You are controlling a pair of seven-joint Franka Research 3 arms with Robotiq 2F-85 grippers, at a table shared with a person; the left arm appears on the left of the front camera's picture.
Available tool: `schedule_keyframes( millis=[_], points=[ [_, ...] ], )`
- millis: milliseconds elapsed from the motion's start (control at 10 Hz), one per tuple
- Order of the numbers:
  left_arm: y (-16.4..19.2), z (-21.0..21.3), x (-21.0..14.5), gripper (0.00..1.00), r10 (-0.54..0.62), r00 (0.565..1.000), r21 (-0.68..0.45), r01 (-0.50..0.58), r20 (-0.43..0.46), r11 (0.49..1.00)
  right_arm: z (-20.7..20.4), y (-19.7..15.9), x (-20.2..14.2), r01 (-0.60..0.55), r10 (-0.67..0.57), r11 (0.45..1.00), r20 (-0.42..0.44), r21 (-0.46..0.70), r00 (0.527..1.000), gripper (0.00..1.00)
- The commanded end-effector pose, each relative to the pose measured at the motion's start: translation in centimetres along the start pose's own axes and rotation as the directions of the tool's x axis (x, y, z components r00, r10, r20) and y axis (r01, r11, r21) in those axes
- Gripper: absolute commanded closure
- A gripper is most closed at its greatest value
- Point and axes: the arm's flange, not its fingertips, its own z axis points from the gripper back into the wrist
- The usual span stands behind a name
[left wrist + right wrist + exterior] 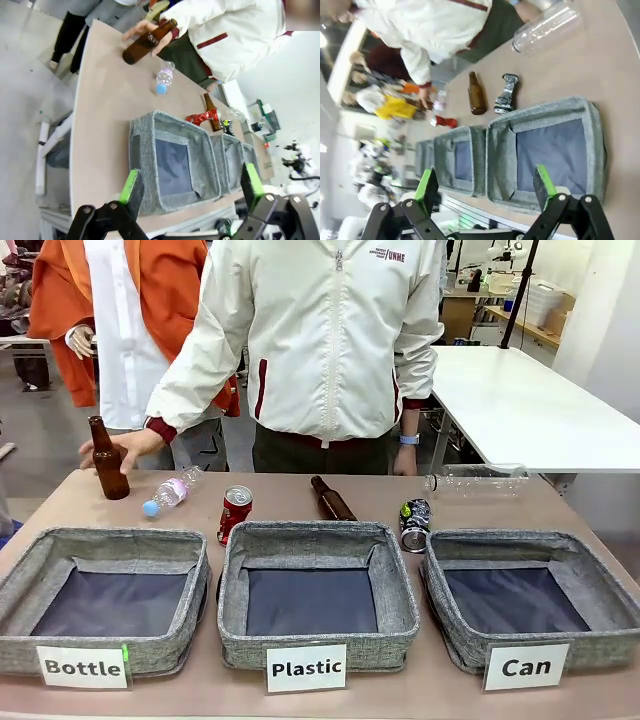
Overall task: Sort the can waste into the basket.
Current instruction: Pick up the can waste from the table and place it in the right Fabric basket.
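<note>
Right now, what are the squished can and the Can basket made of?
The crushed can looks like thin shiny metal, since it is dented and glints. The basket looks like grey woven fabric with a dark smooth lining; its soft rim sags.

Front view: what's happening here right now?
Sorting has not started. The person's hand is on an upright brown bottle at the table's far left. The red can and the crushed can sit on the table behind the baskets, neither in the Can basket yet. The left gripper and right gripper are both open, holding nothing, out of the front view.
</note>
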Motion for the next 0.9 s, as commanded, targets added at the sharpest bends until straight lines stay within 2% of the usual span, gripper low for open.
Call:
schedule_keyframes(
  millis=[0,200,300,400,500,600,700,800],
  points=[
    [0.0,0.1,0.2,0.00,-0.020,1.000,-0.009,0.020,0.007,1.000,-5.0,7.2,4.2,-0.155,0.108,0.955,-0.190,-0.253,0.976,0.00],
    [0.0,0.1,0.2,0.00,-0.020,1.000,-0.009,0.020,0.007,1.000,-13.1,12.5,6.4,-0.349,0.215,0.881,-0.389,-0.318,0.896,0.00],
    [0.0,0.1,0.2,0.00,-0.020,1.000,-0.009,0.020,0.007,1.000,-18.0,14.9,6.7,-0.409,0.224,0.833,-0.448,-0.372,0.866,0.00],
    [0.0,0.1,0.2,0.00,-0.020,1.000,-0.009,0.020,0.007,1.000,-21.3,16.2,6.4,-0.453,0.228,0.789,-0.488,-0.414,0.843,0.00],
    [0.0,0.1,0.2,0.00,-0.020,1.000,-0.009,0.020,0.007,1.000,-22.8,16.7,6.1,-0.473,0.245,0.756,-0.475,-0.452,0.845,0.00],
    [0.0,0.1,0.2,0.00,-0.020,1.000,-0.009,0.020,0.007,1.000,-22.3,16.7,6.1,-0.491,0.280,0.777,-0.483,-0.393,0.829,0.00],
    [0.0,0.1,0.2,0.00,-0.020,1.000,-0.009,0.020,0.007,1.000,-23.3,16.7,4.8,-0.466,0.251,0.796,-0.489,-0.387,0.835,0.00],
    [0.0,0.1,0.2,0.00,-0.020,1.000,-0.009,0.020,0.007,1.000,-23.3,16.7,4.8,-0.466,0.251,0.796,-0.489,-0.387,0.835,0.00]
  ],
)
